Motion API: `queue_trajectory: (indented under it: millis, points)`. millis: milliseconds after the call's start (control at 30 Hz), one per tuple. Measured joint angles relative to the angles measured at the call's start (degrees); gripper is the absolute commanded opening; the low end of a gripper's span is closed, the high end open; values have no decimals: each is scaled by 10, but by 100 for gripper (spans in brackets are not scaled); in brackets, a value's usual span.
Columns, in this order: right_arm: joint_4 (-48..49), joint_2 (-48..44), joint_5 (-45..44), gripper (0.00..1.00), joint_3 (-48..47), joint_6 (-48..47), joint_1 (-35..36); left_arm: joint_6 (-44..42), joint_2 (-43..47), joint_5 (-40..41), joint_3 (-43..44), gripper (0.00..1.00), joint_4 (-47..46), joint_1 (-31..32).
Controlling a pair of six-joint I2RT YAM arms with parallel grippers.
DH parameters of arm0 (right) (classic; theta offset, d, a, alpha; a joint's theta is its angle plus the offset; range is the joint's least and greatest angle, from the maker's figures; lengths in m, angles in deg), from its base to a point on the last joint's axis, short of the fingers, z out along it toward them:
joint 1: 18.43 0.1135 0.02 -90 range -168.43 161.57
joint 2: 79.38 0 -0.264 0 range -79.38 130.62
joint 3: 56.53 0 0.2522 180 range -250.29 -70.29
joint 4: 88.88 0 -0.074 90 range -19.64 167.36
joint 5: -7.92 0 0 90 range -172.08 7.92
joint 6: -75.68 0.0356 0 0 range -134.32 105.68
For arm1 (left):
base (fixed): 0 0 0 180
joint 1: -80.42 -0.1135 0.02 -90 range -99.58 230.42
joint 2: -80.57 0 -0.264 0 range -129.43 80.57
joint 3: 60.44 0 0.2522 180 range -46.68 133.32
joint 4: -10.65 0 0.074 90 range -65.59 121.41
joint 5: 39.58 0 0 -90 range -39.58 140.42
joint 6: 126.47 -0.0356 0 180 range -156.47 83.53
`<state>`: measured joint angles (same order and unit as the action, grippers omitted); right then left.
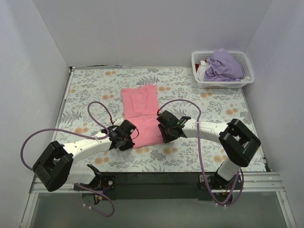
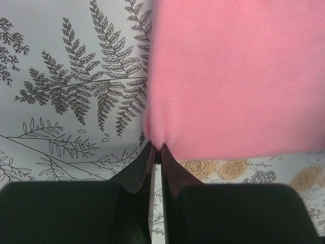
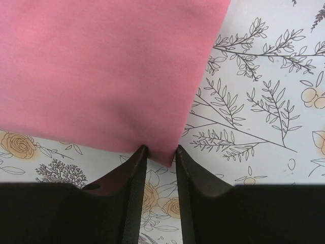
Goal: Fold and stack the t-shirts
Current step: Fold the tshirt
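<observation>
The salmon pink t-shirt (image 1: 141, 111) lies folded into a long strip on the floral tablecloth (image 1: 90, 90), its near end between my two grippers. My left gripper (image 1: 128, 137) is shut, pinching the shirt's near left corner (image 2: 157, 137) between its fingertips; the left wrist view shows my left gripper (image 2: 157, 150) low over the cloth. My right gripper (image 1: 164, 131) is open, and in the right wrist view my right gripper (image 3: 161, 152) has the shirt's near right corner (image 3: 167, 152) lying between its parted jaws. The lavender purple t-shirt (image 1: 223, 65) lies crumpled in the basket.
A white lattice basket (image 1: 198, 76) stands at the back right corner of the table. White walls close in the left, back and right sides. Purple cables loop from both arms over the tablecloth.
</observation>
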<state>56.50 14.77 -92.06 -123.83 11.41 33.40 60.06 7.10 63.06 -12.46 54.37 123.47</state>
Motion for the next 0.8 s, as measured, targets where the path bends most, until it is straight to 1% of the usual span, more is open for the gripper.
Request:
queue_trajectory:
  millis: [133,233,267,333,467,567,667,800]
  points:
    - [11,-6,0,29,11,0,0,0,2,-1,0,0,3,2]
    - [19,-12,0,24,20,0,0,0,2,-2,0,0,3,2]
    - [22,-12,0,15,21,0,0,0,2,-2,0,0,3,2]
    - [25,-13,0,2,23,-1,0,0,1,-3,0,0,4,2]
    - [25,-15,3,1,23,-5,0,-3,1,-5,3,0,9,4]
    - [5,-21,10,1,24,-13,10,-3,2,-13,16,0,47,23]
    - [-47,-49,27,1,36,-17,42,10,16,-27,42,0,106,72]
    - [-156,-127,64,1,60,-13,95,66,81,-53,66,0,180,174]
